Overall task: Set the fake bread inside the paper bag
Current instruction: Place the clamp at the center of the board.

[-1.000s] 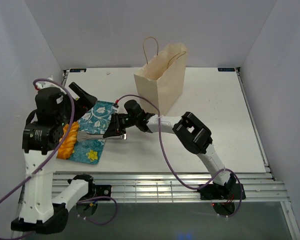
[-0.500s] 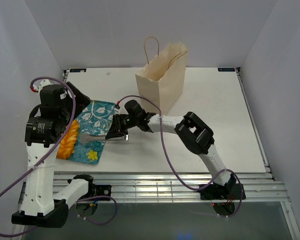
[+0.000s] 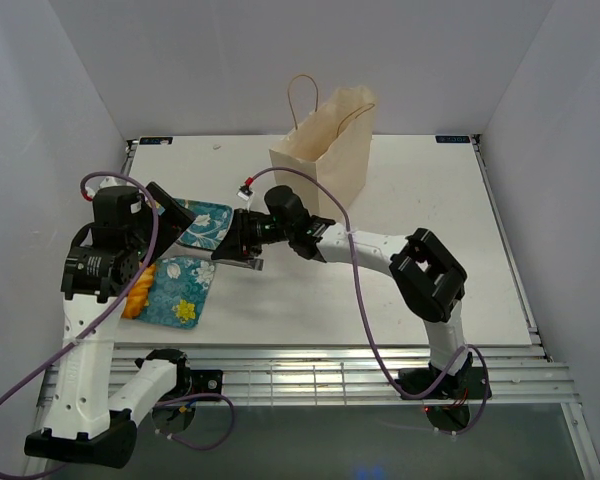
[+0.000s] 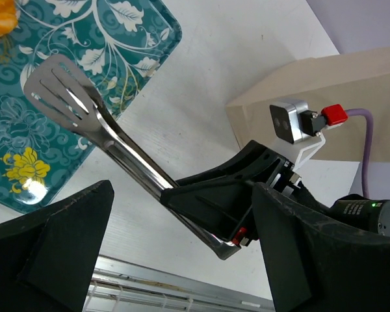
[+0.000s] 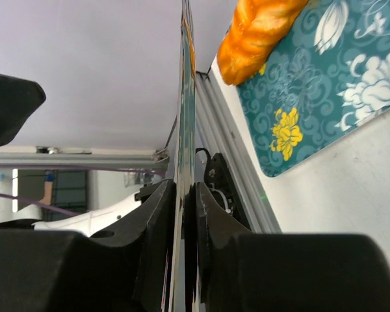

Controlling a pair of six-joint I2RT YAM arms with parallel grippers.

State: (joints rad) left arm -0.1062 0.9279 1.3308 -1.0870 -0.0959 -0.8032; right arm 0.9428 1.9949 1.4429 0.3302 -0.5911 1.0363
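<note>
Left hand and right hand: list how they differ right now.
The left hand is wide open; the right hand is shut. The left hand holds nothing; the right hand grips metal tongs by their handle end. The left hand is at the tray's left side; the right hand is at its right side, over the table. Shared: neither touches the bread.

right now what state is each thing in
paper bag: upright, mouth open
fake bread: one orange loaf in view, lying at the tray's edge
tray: lying flat
tongs: pinched shut, nothing in the tips
left gripper: open, empty
right gripper: shut on the tongs
</note>
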